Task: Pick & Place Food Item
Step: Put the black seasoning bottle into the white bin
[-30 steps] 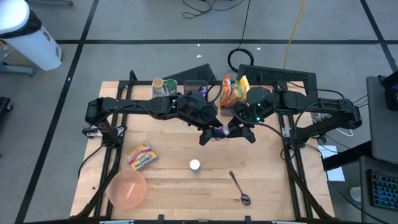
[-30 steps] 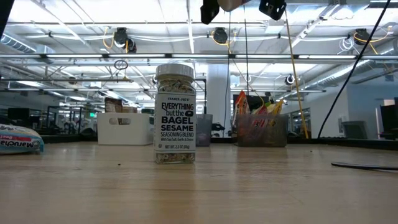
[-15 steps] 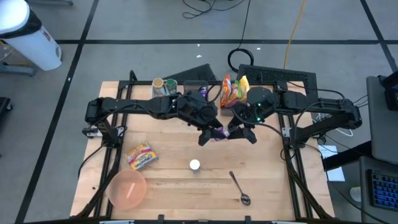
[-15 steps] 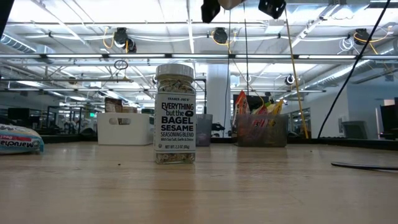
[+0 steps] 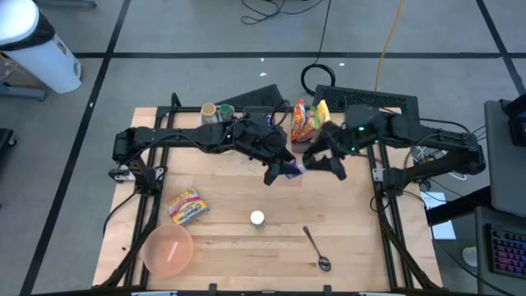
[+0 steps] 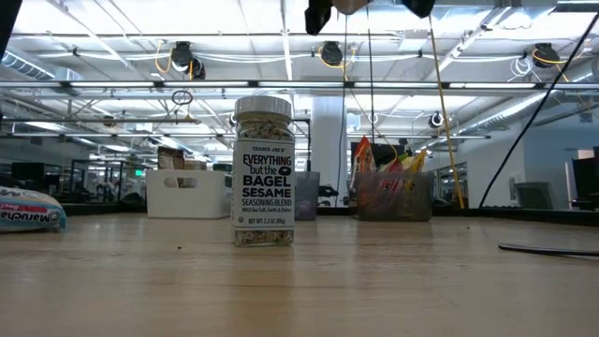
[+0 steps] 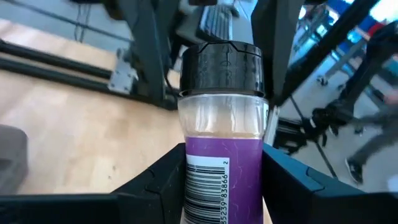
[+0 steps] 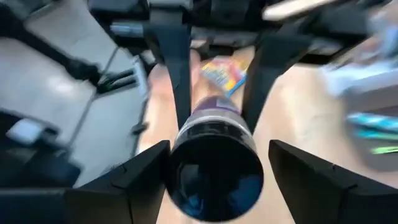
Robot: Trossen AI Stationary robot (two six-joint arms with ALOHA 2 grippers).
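A purple-labelled jar (image 7: 222, 152) is clamped in the left tool (image 5: 279, 171) above the table (image 5: 222, 201); at its 3 o'clock, the right tool (image 5: 323, 160) is held apart.

The right hand (image 5: 325, 161) lets go and pulls back toward its own side, fingers spread wide. The purple-labelled jar (image 5: 291, 168) now hangs in the left hand (image 5: 279, 171) alone, above the desk (image 5: 222, 189).

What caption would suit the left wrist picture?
Left gripper holding a purple-labelled jar with a black cap above the wooden table.
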